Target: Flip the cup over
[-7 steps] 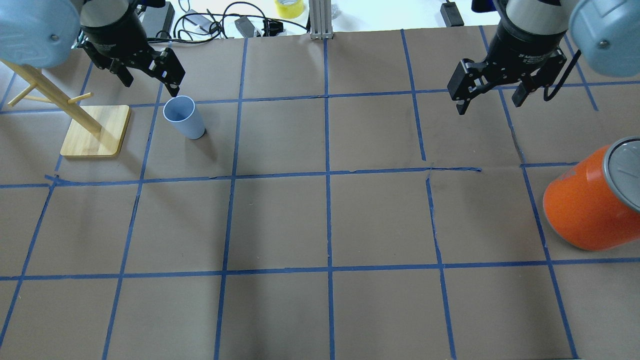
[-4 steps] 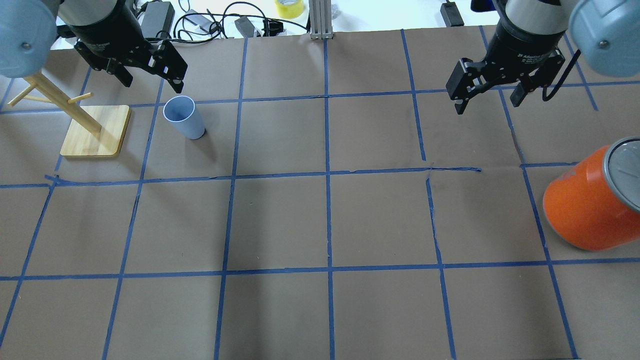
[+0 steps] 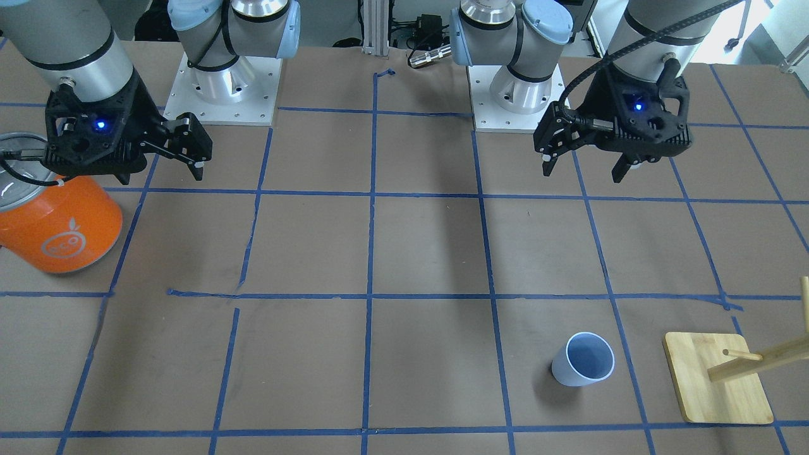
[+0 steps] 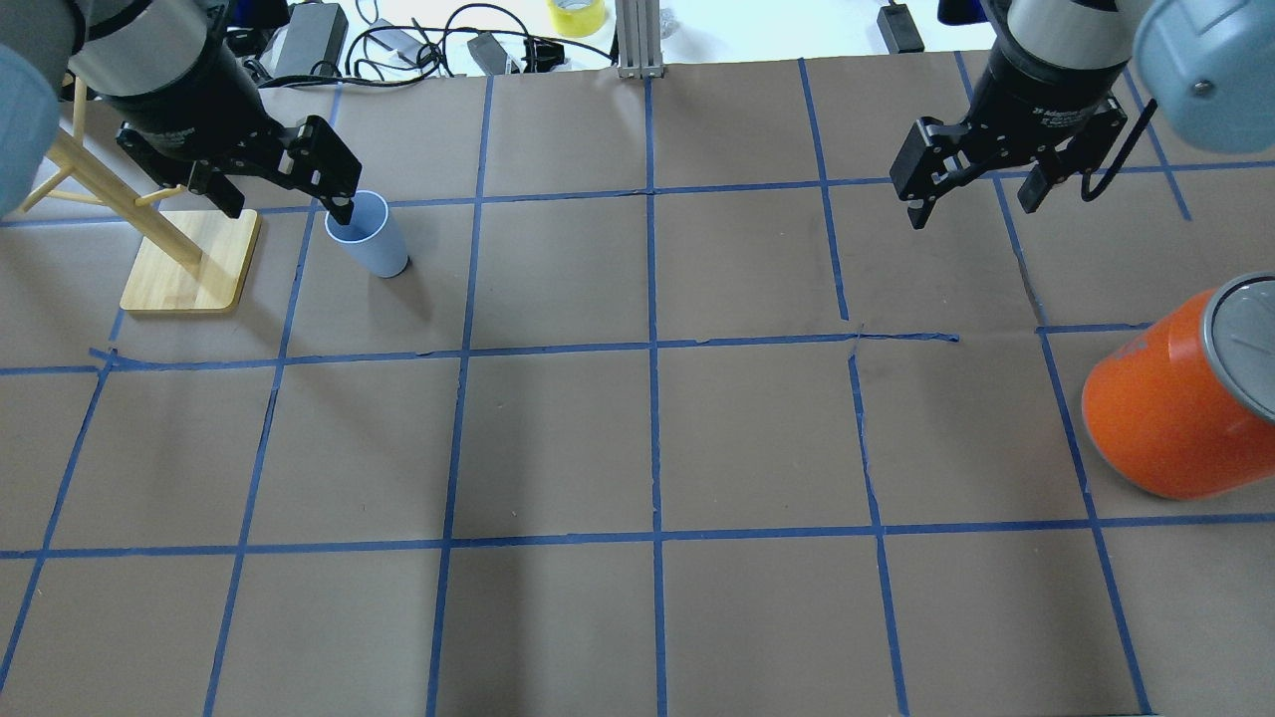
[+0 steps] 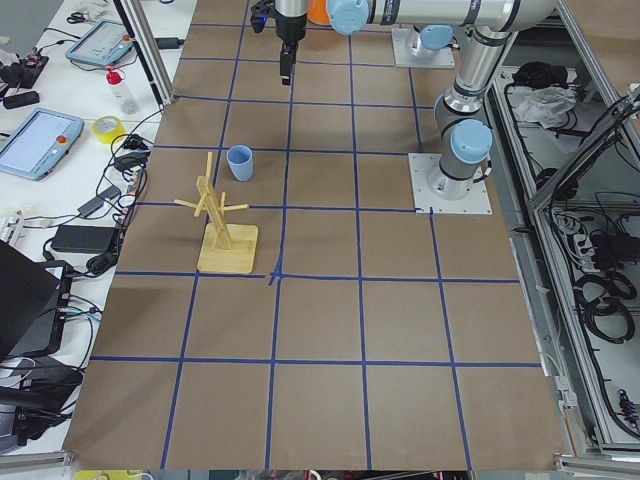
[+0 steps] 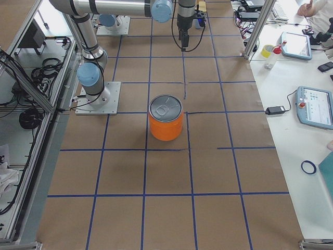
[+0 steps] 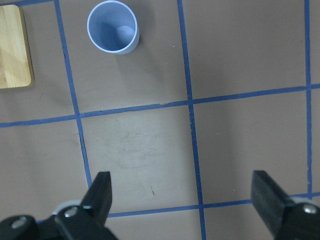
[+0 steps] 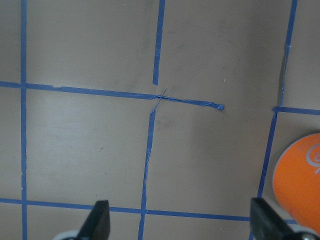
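Taped table [image 3: 430, 253], cup [image 3: 584, 360] apart from L pincer [image 3: 583, 174]

- In the overhead view the cup [image 4: 371, 239] stands on the desk [image 4: 637, 438] at upper left, just right of the stand [image 4: 189, 261].
- The canister [image 4: 1175, 398] sits at the right edge.
- The left hand [image 4: 289, 204] is at upper left, the right hand [image 4: 974, 211] at upper right.

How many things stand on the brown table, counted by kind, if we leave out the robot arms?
cup: 1
orange can: 1
wooden rack: 1
Total: 3
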You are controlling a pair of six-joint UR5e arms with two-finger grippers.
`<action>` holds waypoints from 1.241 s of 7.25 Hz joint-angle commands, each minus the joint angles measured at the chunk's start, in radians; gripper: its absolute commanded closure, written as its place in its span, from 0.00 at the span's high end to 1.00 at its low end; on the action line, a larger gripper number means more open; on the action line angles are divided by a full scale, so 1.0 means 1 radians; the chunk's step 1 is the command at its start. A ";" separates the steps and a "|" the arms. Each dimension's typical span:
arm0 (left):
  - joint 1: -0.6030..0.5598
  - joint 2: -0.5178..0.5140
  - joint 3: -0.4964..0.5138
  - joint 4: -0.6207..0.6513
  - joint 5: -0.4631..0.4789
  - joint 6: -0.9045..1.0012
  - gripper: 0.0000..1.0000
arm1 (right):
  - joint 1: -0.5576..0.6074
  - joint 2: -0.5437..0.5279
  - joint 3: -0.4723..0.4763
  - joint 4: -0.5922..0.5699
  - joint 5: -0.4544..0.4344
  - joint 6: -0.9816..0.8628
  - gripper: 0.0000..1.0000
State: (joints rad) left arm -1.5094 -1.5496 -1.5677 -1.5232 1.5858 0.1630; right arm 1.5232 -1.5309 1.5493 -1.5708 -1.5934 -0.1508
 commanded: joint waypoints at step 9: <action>0.000 0.013 -0.006 -0.005 0.002 -0.174 1.00 | 0.000 0.000 0.003 0.000 0.006 0.000 1.00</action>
